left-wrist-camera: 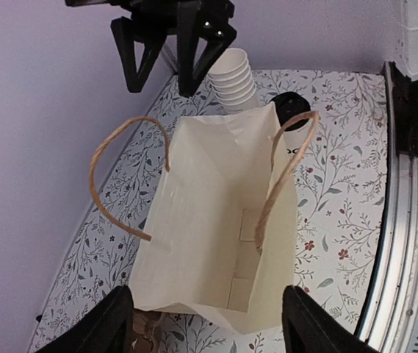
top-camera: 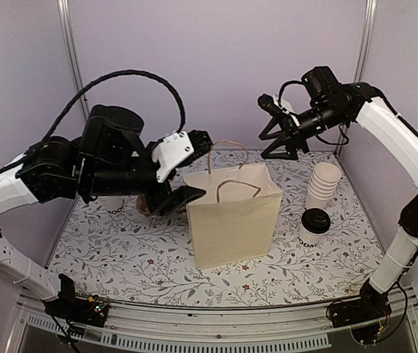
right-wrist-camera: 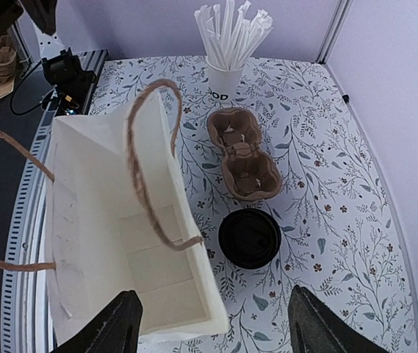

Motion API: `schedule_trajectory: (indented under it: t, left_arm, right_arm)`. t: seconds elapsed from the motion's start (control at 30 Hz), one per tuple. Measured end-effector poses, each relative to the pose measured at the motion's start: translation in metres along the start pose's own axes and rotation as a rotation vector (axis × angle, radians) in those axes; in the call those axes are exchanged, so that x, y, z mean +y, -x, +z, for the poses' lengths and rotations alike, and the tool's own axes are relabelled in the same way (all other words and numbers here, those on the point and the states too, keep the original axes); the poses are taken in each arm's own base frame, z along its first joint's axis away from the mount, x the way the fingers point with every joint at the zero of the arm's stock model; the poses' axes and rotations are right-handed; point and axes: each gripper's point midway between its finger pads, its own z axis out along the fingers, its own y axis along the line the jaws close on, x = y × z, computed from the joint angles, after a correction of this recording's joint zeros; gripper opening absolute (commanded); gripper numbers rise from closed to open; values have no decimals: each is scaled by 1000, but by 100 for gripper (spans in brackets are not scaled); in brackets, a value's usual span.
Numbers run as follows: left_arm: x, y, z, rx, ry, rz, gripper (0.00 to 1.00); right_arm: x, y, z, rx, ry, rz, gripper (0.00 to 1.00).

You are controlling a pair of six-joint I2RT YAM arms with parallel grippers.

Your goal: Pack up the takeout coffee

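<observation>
The takeout coffee [top-camera: 314, 224], a white cup with a black lid, stands right of the open paper bag [top-camera: 231, 220]. Its lid shows past the bag in the left wrist view [left-wrist-camera: 289, 107]. The right wrist view shows a black-lidded cup [right-wrist-camera: 249, 239] on the back-wall side of the bag [right-wrist-camera: 120, 243], a spot the bag hides from above. My left gripper [top-camera: 194, 168] is open and empty above the bag's left end [left-wrist-camera: 209, 331]. My right gripper [top-camera: 278, 143] is open and empty, high above the bag's far right corner [right-wrist-camera: 212, 323].
A stack of lidless white cups [top-camera: 324, 184] stands behind the coffee. A brown cardboard cup carrier [right-wrist-camera: 242, 154] and a cup of white stir sticks [right-wrist-camera: 227, 70] sit left of the bag. The bag's twine handles [left-wrist-camera: 286, 173] stand up. The metal rail [top-camera: 216, 331] runs along the near edge.
</observation>
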Motion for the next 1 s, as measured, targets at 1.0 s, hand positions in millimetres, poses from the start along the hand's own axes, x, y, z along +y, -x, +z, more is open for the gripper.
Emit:
schedule_trajectory:
  t: [1.0]
  left_arm:
    - [91,-94,-4,-43,91,-415,75]
  right_arm:
    - [-1,-32,89,113,264,51,52]
